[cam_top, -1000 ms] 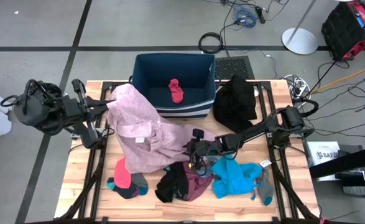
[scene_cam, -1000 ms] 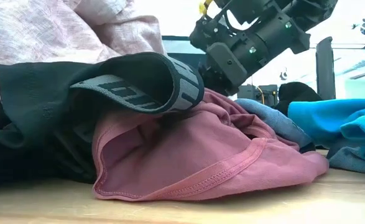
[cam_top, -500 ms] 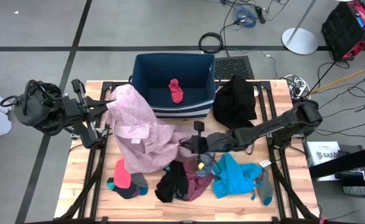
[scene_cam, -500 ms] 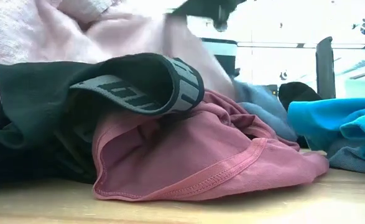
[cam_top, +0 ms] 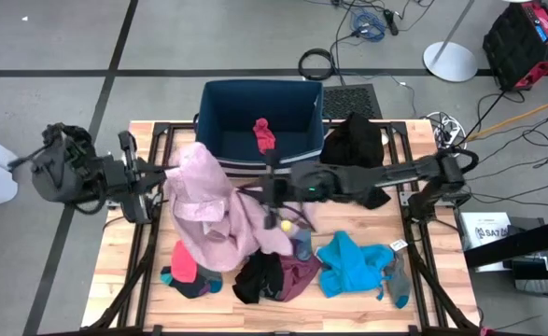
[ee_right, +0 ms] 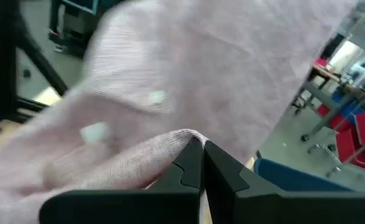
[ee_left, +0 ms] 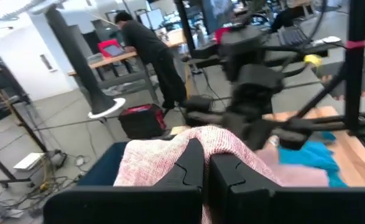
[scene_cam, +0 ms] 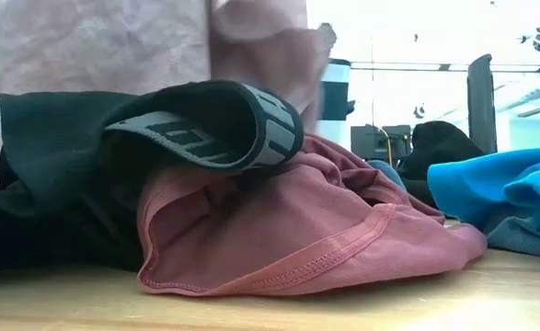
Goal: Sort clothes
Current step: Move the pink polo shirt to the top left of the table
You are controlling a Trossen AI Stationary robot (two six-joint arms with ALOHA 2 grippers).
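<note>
Pale pink garment (cam_top: 208, 201) hangs pinched between left fingers (cam_top: 166, 172) and right fingers (cam_top: 266, 191), both raised.

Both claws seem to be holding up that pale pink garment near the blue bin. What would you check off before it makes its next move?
1. Left claw pinched on the pink garment: ok, cloth sits between its closed fingers.
2. Right claw pinched on the same garment: ok, a fold is caught at its fingertips.
3. Garment fully off the pile: not ok; in the high view its lower edge overlaps the black garment, and contact cannot be told.
4. Bin has room: ok, only a red sock lies inside.
5. Nothing else lifted along: cannot tell, the hanging cloth hides what is under it.
6. Remaining clothes stay on the table: ok, the blue garment lies crumpled.
</note>
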